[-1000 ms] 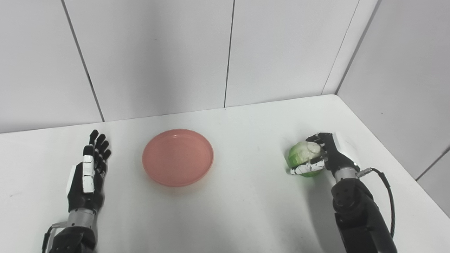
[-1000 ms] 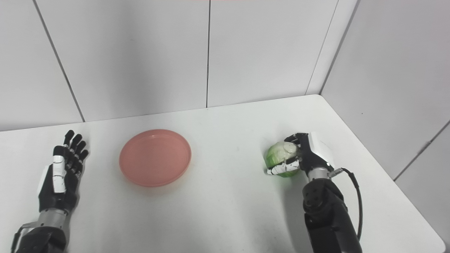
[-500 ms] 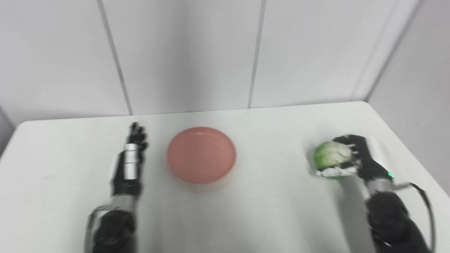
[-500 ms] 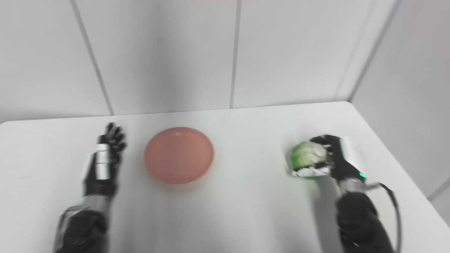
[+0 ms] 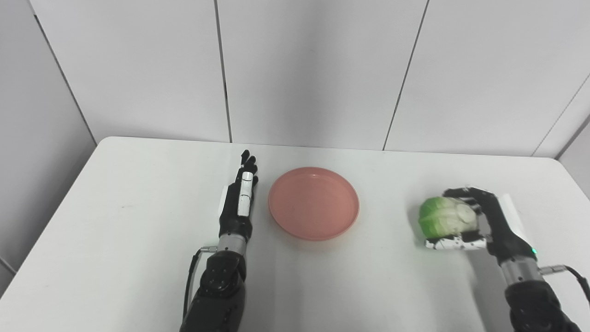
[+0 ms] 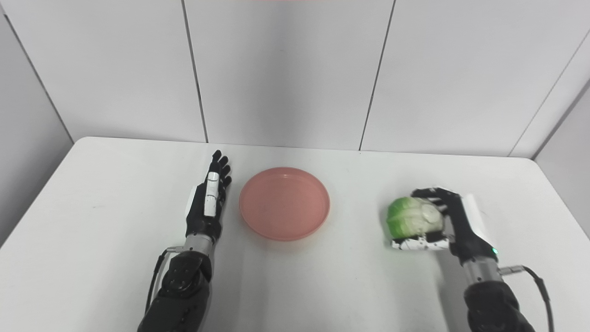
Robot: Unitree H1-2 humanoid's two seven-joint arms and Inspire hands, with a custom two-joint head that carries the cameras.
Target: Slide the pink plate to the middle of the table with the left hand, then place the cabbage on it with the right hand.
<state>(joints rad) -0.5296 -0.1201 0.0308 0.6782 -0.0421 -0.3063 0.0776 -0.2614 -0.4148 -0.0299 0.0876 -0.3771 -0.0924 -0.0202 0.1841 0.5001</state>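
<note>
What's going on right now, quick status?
Left hand open beside pink plate. Right hand shut on cabbage. Nothing between cabbage and plate.

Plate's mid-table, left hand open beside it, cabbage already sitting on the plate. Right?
Not quite. The cabbage is not on the pink plate: the right hand holds it well to the plate's right, and the plate is empty, as the right eye view shows. The rest stands: the plate is mid-table and the left hand is open beside it.

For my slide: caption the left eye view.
Right hand grips the cabbage beside the empty plate; left hand open on its other side.
</note>
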